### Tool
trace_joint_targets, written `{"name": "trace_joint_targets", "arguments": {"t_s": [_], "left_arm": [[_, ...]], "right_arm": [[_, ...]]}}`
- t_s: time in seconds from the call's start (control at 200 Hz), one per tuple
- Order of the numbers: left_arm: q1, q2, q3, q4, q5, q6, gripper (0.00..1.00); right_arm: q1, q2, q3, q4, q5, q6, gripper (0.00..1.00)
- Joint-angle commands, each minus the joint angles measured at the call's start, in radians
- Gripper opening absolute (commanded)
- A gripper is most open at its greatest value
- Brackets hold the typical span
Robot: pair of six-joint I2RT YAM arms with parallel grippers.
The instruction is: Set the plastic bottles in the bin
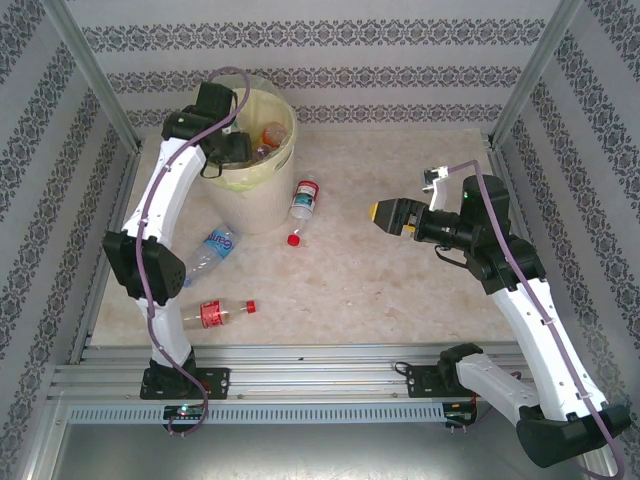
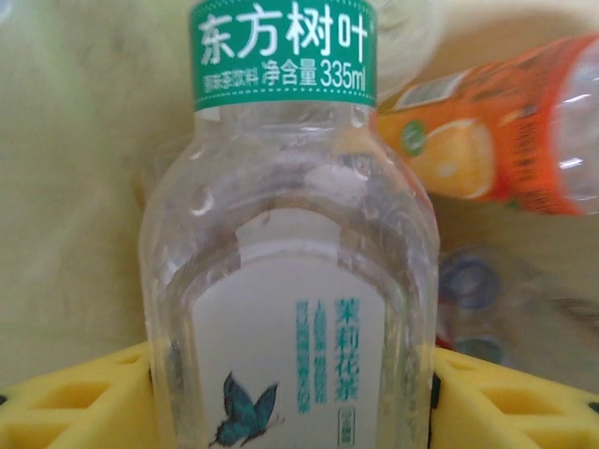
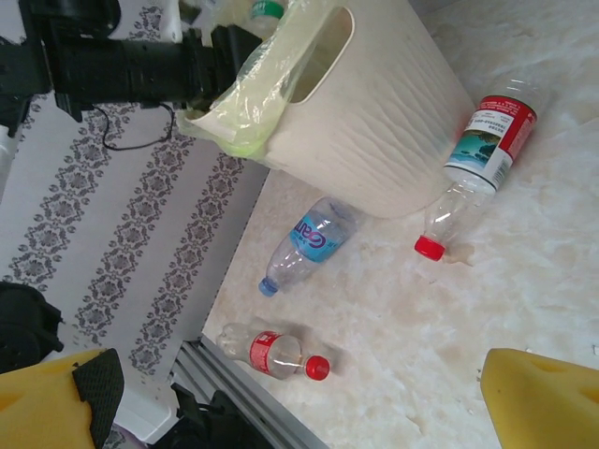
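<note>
While lengthwise in left gripper, bottle neck-outward.

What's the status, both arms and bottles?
Left gripper shut on clear green-labelled plastic bottle, over round cream plastic bin. Right gripper open above marbled table. Three plastic bottles lie on table. Nothing in the way.

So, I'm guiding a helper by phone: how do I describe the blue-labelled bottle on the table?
Find the cream bin at the far left of the table. A clear bottle lies just in front of it. It alone has a blue label and cap; the two other loose bottles have red caps.
</note>
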Motion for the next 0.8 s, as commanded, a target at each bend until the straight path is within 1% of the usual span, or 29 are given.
{"name": "trace_joint_targets", "arguments": {"t_s": [0.0, 0.17, 0.22, 0.335, 0.535, 0.699, 0.794], "left_arm": [[0.033, -0.097, -0.072, 0.077, -0.047, -0.069, 0.67], [0.051, -0.114, -0.115, 0.088, -0.036, -0.057, 0.77], [0.053, -0.12, -0.112, 0.094, -0.03, -0.051, 0.81], [0.052, -0.134, -0.099, 0.116, 0.002, -0.036, 0.86], [0.052, -0.156, -0.049, 0.134, 0.074, -0.021, 0.88], [0.051, -0.217, -0.074, 0.178, 0.175, 0.007, 0.89], [0.049, -0.291, -0.126, 0.209, 0.228, 0.04, 0.9]], "right_arm": [[0.014, 0.001, 0.006, -0.006, 0.017, -0.018, 0.98], [0.014, -0.001, -0.005, 0.0, 0.02, -0.016, 0.98], [0.013, -0.002, -0.009, 0.004, 0.02, -0.013, 0.98], [0.013, -0.005, -0.017, 0.006, 0.021, -0.012, 0.98], [0.013, -0.017, -0.026, 0.006, 0.023, -0.006, 0.98], [0.014, -0.025, -0.034, -0.001, 0.022, -0.008, 0.98], [0.014, -0.027, -0.038, -0.011, 0.019, -0.019, 0.98]]}}
